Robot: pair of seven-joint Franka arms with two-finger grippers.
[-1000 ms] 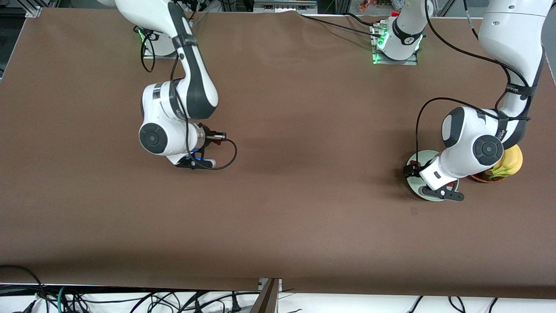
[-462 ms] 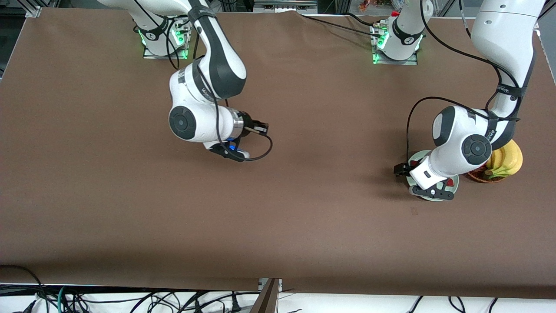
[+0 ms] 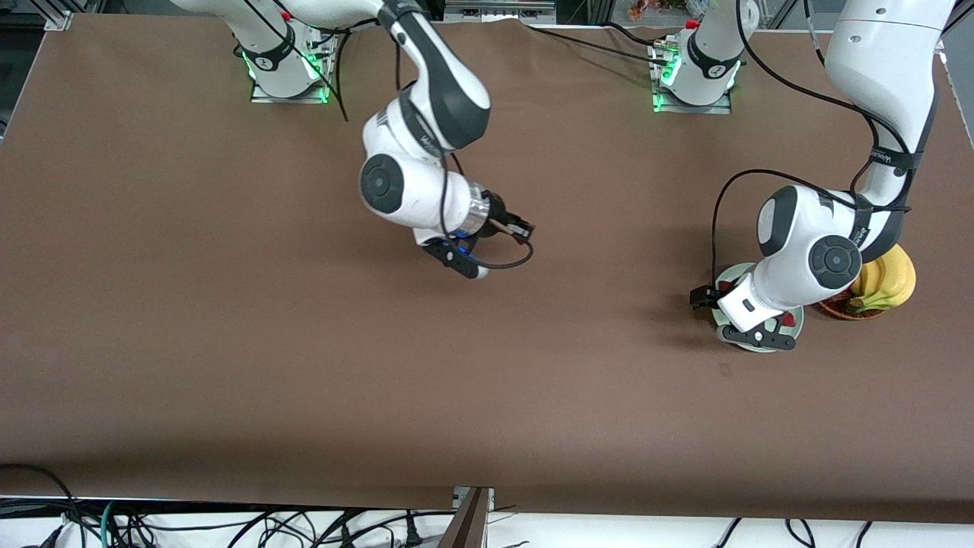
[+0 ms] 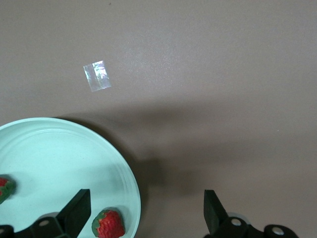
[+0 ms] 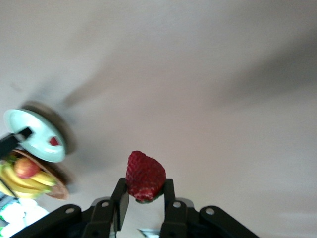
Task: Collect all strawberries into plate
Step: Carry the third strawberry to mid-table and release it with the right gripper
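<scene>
Over the middle of the brown worktop [image 3: 228, 342], the right gripper [image 5: 143, 198] is hanging in the air, its jaws pinching a red strawberry [image 5: 144, 175] tight. At the left arm's end, the left gripper [image 4: 146, 210] is hovering over the rim of the mint-green plate [image 4: 49, 153] with its jaws spread wide, gripping nothing. Two strawberries are lying in that plate, one [image 4: 108, 224] by the rim and another [image 4: 5, 187] deeper in. Just beside the plate, a wicker basket [image 5: 52, 191] is holding bananas [image 3: 890, 281] and an apple [image 5: 26, 167].
</scene>
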